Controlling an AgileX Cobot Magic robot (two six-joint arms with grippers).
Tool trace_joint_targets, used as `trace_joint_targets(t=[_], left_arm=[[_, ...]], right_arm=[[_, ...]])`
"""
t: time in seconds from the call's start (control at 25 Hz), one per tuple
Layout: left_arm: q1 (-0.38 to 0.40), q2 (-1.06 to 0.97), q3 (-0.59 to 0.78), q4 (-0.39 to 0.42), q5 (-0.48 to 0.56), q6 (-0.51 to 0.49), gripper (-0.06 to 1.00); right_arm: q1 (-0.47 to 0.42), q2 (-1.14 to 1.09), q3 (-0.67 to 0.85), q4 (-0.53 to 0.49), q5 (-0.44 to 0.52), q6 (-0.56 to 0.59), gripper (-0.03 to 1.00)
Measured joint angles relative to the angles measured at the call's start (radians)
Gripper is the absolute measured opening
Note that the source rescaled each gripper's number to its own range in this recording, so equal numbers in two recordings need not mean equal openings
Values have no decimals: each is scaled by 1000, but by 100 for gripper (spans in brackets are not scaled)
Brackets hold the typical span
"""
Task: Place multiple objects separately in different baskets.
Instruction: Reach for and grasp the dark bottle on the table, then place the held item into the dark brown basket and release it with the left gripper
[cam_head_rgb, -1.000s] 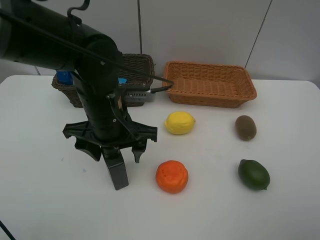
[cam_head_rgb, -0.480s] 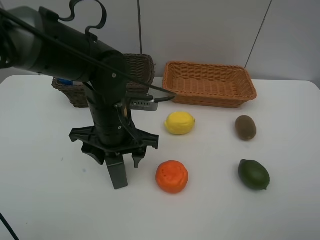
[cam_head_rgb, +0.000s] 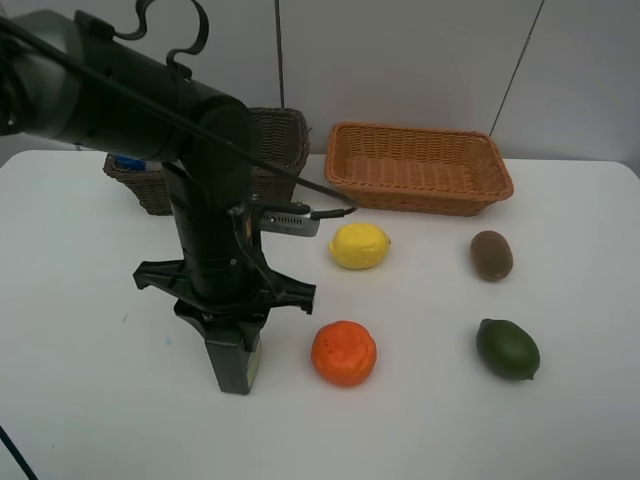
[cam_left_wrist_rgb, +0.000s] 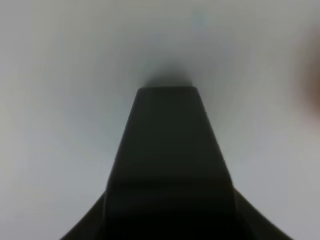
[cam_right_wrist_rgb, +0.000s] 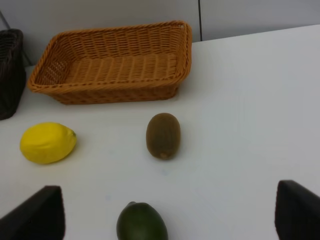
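Black, left of orange (cam_head_rgb: 344, 352): grips flat black case (cam_head_rgb: 228, 375) with left gripper (cam_head_rgb: 233, 345), spread earlier. Shows right gripper (cam_right_wrist_rgb: 166, 205) agape only wrist-side.

Lab test bench: bare white table (cam_head_rgb: 80, 400), plain grey panelled wall (cam_head_rgb: 400, 60)

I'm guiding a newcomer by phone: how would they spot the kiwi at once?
In the high view, find the tan basket at the back of the white table. Before its right end lies the kiwi. It alone is a brown oval, unlike the yellow lemon beside it and the dark green fruit nearer the camera.
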Motion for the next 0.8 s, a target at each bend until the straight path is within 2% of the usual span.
trace_joint_targets(t=[0.12,0.24,0.4,0.56,0.8], left_arm=[[4,-62,-40,-4,22,23,13],[42,-135,-169,-5,21,74,13],[175,-137,-379,43,1,145,13],[327,-62,-536,82,-79,216,13],[491,99,-604,92,-244,294,13]], right_arm=[[0,0,0,0,0,0,100],[0,0,0,0,0,0,100],[0,0,0,0,0,0,100],[0,0,0,0,0,0,100],[0,0,0,0,0,0,100]])
